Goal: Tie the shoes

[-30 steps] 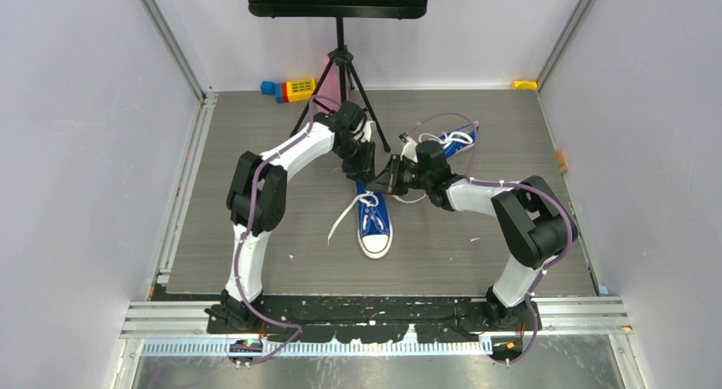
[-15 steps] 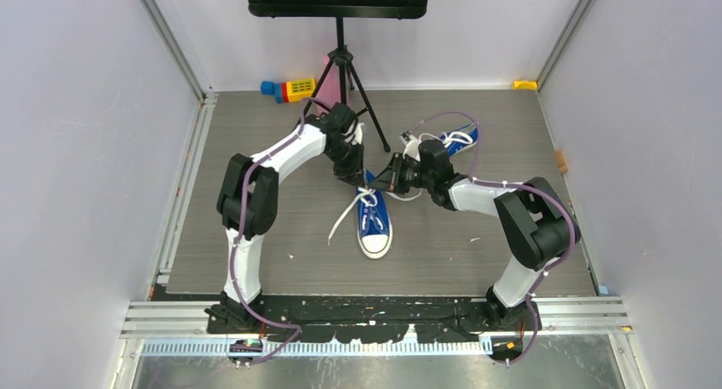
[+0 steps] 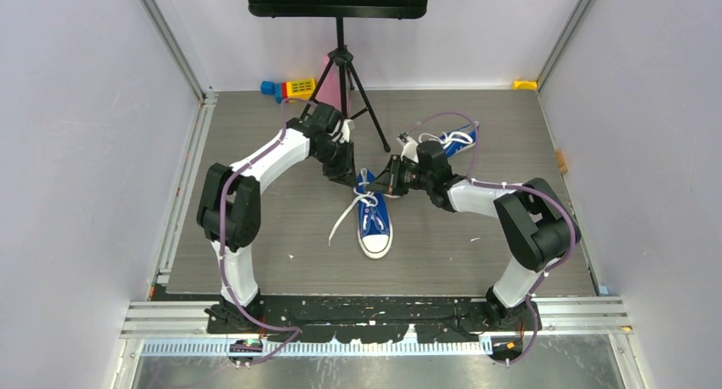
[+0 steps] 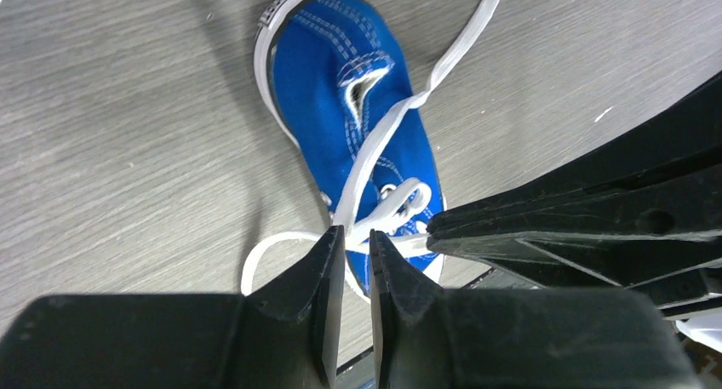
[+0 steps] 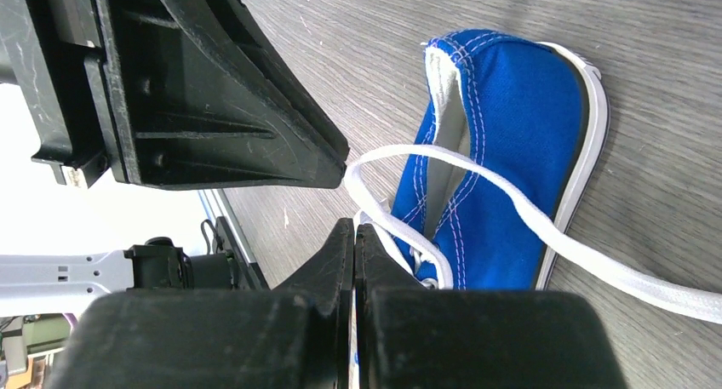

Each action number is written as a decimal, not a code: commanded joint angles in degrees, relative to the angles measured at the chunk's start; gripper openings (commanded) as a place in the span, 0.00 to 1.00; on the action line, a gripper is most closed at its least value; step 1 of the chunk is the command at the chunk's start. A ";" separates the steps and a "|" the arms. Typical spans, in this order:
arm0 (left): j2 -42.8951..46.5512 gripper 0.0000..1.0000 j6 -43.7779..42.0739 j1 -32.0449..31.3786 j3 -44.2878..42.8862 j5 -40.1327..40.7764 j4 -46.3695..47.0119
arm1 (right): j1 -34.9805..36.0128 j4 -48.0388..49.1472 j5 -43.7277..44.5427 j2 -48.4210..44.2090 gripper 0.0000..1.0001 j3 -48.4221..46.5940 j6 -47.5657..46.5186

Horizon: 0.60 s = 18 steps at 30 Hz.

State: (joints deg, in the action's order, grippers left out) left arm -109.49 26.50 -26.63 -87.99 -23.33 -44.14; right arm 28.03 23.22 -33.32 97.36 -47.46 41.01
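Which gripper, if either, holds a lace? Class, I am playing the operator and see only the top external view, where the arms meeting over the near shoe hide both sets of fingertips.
Observer: The left wrist view shows the left gripper nearly shut, with a white lace from the near shoe pinched at its tips.
Operator: And the right one?
Observer: In the right wrist view the right gripper is pressed shut, with lace coming out at its tips.
Operator: Are the two grips far apart?
Observer: Hardly. Only a short slack curve of lace seems to span between them.
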 commanded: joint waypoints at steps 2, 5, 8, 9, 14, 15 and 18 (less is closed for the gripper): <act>0.48 0.18 1.93 -0.26 -1.22 -3.38 4.03 | 0.18 2.03 -1.92 -1.31 0.01 -1.19 -1.02; -0.21 0.25 1.53 -0.26 -2.06 -2.01 3.43 | 0.18 1.46 -1.31 -1.45 0.00 -1.16 -1.10; -1.07 0.38 0.66 -0.26 -2.90 1.45 2.01 | 0.18 1.17 -1.20 -1.23 0.00 -1.36 -1.12; -1.34 0.41 0.49 -0.26 -3.17 2.25 1.65 | 0.18 1.13 -1.22 -1.17 0.00 -1.40 -1.11; -2.66 0.44 -1.64 -0.41 -5.07 3.06 2.47 | 0.18 1.06 -1.13 -1.20 0.00 -1.40 -1.11; -2.96 0.44 -2.42 -0.50 -5.47 3.03 2.75 | 0.18 1.04 -1.07 -1.15 0.00 -1.38 -1.11; -3.89 0.43 -6.25 -1.31 -6.90 2.78 3.18 | 0.18 0.99 -1.04 -1.21 0.00 -1.33 -1.02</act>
State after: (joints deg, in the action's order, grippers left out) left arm -112.75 25.08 -26.96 -91.42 -20.82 -42.41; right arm 28.03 22.96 -33.80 97.36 -47.46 40.84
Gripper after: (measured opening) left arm 0.435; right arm 0.030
